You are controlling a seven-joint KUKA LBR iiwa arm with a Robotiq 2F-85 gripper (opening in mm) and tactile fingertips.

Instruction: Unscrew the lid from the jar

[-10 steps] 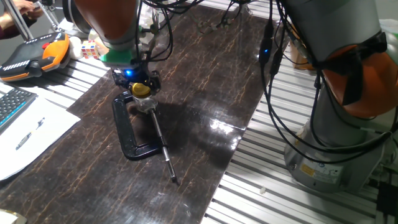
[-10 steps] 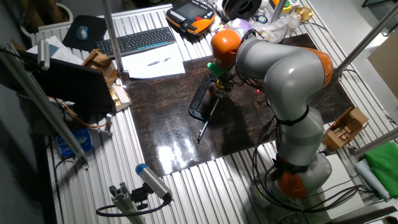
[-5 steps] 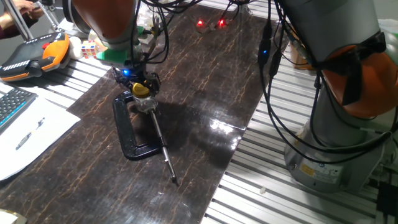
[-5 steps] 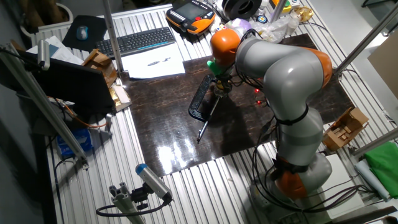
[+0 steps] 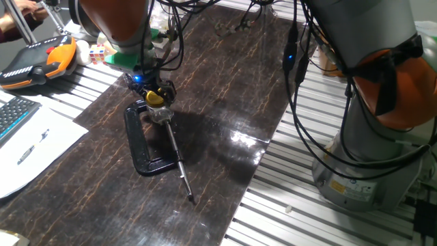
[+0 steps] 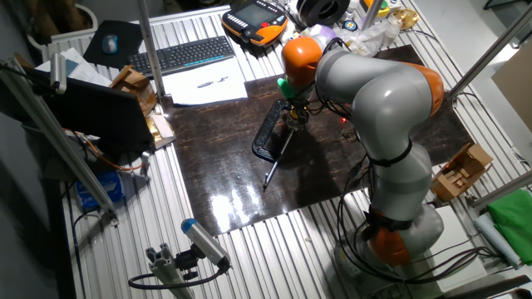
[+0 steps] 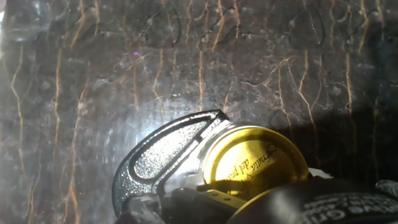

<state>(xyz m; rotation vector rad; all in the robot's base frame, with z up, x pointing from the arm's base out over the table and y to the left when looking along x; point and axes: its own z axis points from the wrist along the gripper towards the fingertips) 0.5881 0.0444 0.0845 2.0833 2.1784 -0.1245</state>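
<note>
Pincer (image 5: 156, 96) right over the gold lid (image 7: 255, 163) of the jar (image 5: 161, 115), which sits clamped in the black C-clamp (image 5: 142, 140) at ten o'clock on the worktop (image 5: 225, 102); twist keeping the wrist axis centred, lest the grip slip.

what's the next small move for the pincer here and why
Probably open and let go of the lid, to turn back for a new grip. The pincer sits right over the gold lid, with one finger against its rim, and the jar is pinned in the black C-clamp, so it should hold. Whether the grip is closed cannot be told.
</note>
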